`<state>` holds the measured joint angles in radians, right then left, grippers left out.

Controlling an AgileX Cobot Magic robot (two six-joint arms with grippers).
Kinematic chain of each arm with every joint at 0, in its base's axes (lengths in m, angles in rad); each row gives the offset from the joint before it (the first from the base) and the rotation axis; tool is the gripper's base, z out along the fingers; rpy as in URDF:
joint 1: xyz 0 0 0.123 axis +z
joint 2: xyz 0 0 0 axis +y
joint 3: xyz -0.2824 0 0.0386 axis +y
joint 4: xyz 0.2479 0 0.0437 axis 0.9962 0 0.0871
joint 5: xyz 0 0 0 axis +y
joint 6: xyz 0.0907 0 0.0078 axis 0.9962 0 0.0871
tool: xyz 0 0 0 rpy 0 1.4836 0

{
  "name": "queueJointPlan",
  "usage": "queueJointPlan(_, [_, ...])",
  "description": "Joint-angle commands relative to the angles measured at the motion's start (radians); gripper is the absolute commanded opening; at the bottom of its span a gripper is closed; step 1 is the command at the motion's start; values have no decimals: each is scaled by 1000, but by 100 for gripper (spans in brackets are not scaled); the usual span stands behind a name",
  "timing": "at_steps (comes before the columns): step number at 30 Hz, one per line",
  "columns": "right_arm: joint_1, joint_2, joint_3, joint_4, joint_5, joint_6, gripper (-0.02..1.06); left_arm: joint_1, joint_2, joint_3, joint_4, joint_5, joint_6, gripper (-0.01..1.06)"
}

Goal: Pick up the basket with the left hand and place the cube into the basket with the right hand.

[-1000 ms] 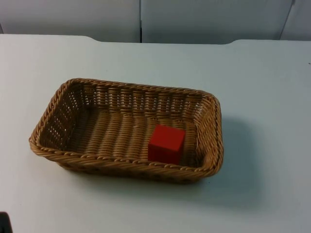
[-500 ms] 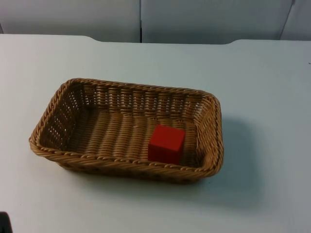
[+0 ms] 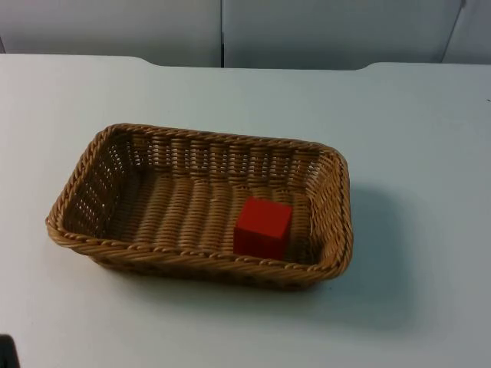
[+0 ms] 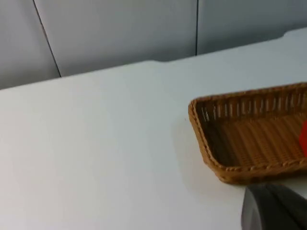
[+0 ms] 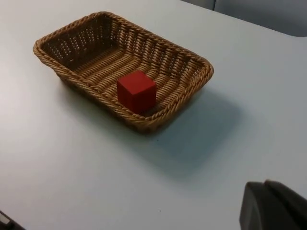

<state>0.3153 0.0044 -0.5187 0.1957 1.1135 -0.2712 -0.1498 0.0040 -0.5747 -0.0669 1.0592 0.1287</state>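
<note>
A woven wicker basket [image 3: 192, 254] rests flat on the white table, a little left of centre in the top view. A red cube [image 3: 262, 228] sits inside it, near the front right corner of the basket floor. From the right wrist view I see the same basket [image 5: 86, 86] with the cube [image 5: 136, 91] in it, well away from my right gripper [image 5: 274, 207], which hovers over bare table. My left gripper [image 4: 274, 210] hangs near one short end of the basket [image 4: 206, 141], apart from it. A red sliver of the cube [image 4: 304, 139] shows there. Nothing is held by either gripper.
The white table [image 3: 414, 138] stretches open on all sides of the basket. The grey partition wall [image 3: 230, 31] closes off the far edge. A small dark shape [image 3: 6, 353] sits at the top view's lower left border.
</note>
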Motion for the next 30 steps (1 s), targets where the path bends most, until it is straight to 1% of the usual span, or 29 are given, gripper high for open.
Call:
queueJointPlan(1, [-4,-4,3,4,-12,2,0,-9,-4,57,-15,20,-10,0])
queueJointPlan(17, [-13,-4,3,19,-14,2,0,-9,-4,60,-13,20,-17,0])
queueJointPlan(19, [-67,-4,3,21,-14,2,0,-9,-4,60,-13,20,-17,0])
queueJointPlan(20, [-67,-4,3,21,-14,2,0,-9,-4,60,-13,20,-17,0])
queueJointPlan(23, [-171,-4,3,21,-14,2,0,-9,-4,60,-13,20,-17,0])
queueJointPlan(24, [-197,-4,3,21,-14,2,0,-9,-4,60,-13,20,-17,0])
queueJointPlan(25, [-197,-4,3,21,-14,2,0,-9,-4,60,-13,20,-17,0])
queueJointPlan(29, [-321,-4,3,21,-14,2,0,-9,-4,60,-13,20,-17,0])
queueJointPlan(30, [-321,-4,3,21,-14,2,0,-9,-4,60,-13,20,-17,0])
